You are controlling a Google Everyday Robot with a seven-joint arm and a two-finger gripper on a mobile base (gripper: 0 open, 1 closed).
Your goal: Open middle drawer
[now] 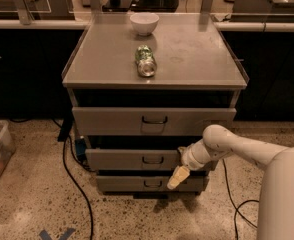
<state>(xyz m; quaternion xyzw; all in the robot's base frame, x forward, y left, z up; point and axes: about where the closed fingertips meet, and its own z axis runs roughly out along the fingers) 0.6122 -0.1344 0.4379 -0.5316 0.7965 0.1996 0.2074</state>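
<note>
While the white arm (237,146) reaches in from the right, its cream claw (178,177) points down, just right of the small dark wire handle (152,160) of the grey metal middle drawer (119,159), below the grey worktop (197,59); whether the claw is open I cannot tell.

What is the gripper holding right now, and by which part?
Nothing, as far as the view shows. The gripper hangs to the right of and below the handle of the middle drawer, not on it.
</note>
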